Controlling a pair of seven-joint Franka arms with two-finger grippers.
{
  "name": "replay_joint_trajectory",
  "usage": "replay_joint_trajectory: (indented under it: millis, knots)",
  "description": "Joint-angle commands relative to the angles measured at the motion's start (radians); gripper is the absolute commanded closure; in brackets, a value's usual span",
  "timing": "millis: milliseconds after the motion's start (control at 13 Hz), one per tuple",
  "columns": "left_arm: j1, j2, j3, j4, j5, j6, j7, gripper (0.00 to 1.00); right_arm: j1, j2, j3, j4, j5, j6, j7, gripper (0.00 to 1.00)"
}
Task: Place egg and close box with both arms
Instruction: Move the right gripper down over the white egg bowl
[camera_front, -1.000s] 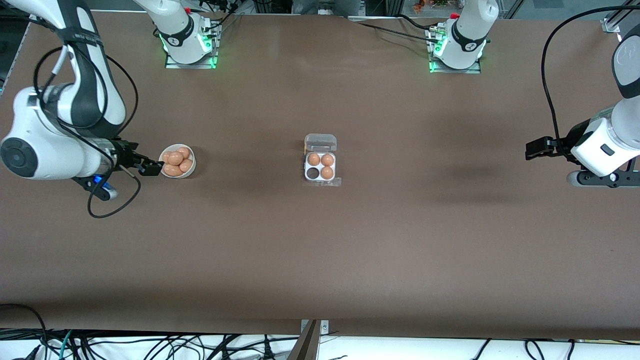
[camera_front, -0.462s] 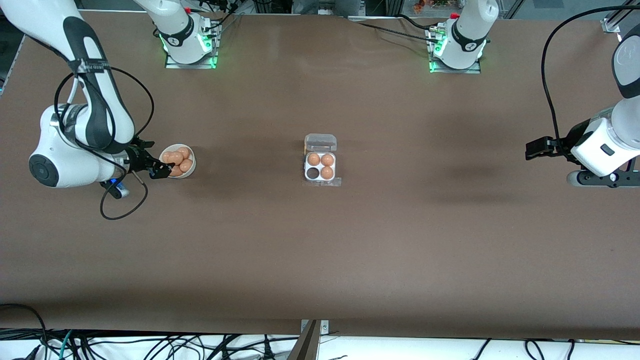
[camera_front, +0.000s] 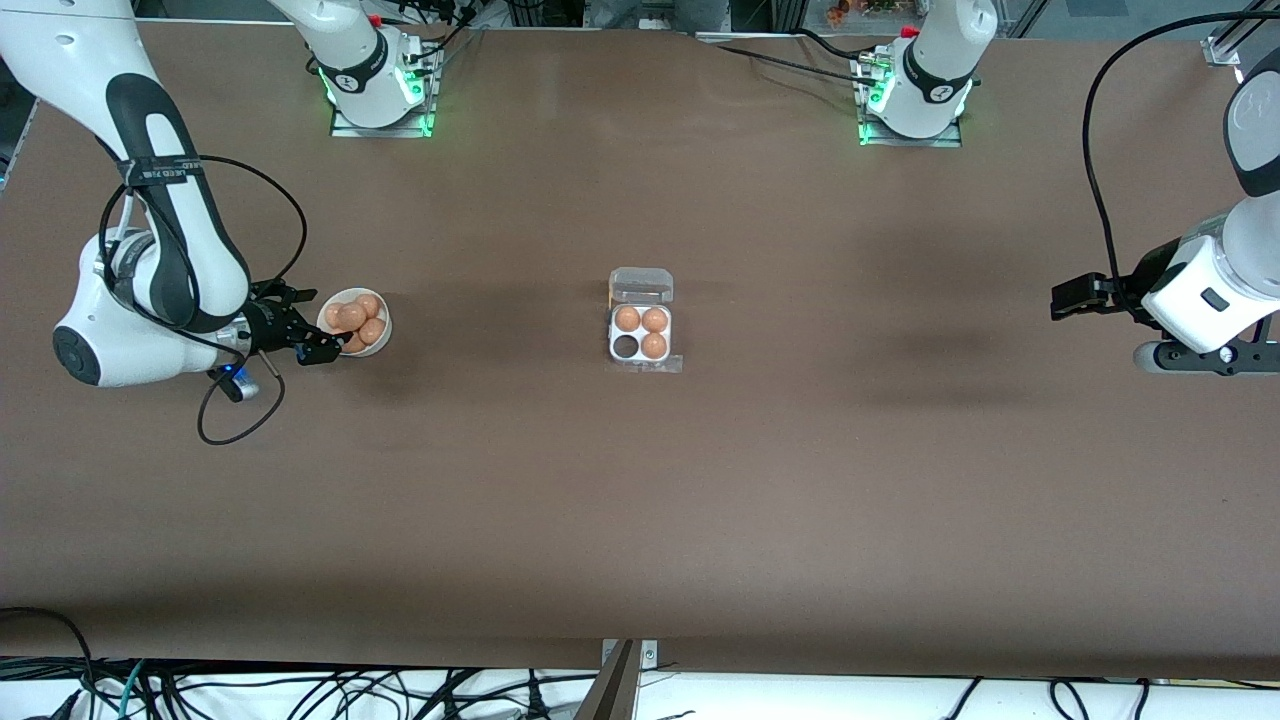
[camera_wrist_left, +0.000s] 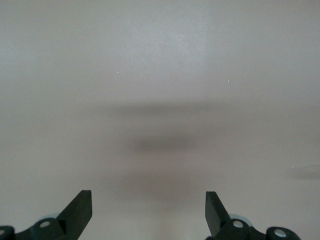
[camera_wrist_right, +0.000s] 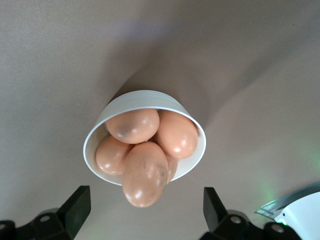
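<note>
Three eggs in open box (camera_front: 640, 334), bowl (camera_front: 380, 343) of eggs, right pincer (camera_front: 322, 336) apart, left pincer (camera_front: 1062, 297) apart.

Left wrist view: left gripper (camera_wrist_left: 149, 212) over bare table (camera_wrist_left: 160, 65). Only the 2 black fingertips (camera_wrist_left: 79, 209) show at the frame edge, spread wide apart w/ nothing between them. Table surface looks plain, pale grey-brown in this cam. Soft dark shadow patches (camera_wrist_left: 160, 142) lie on the table under the gripper, prob. cast by the arm, though edges are too blurred to tell the shape. A fainter smudge of shadow (camera_wrist_left: 305, 172) sits off to one side.
</note>
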Motion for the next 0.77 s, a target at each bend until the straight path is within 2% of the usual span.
replay_joint_trajectory:
  millis: [0,692]
  knots:
    - [-0.001,0.003,0.001,0.018,-0.016,-0.014,0.004,0.0,-0.007,0.013,0.007,-0.009,0.019,0.006,-0.021,0.0]
    - [-0.001,0.003,0.001,0.015,-0.016,-0.013,0.004,0.0,-0.004,0.043,0.015,-0.01,0.02,0.013,-0.056,0.0]
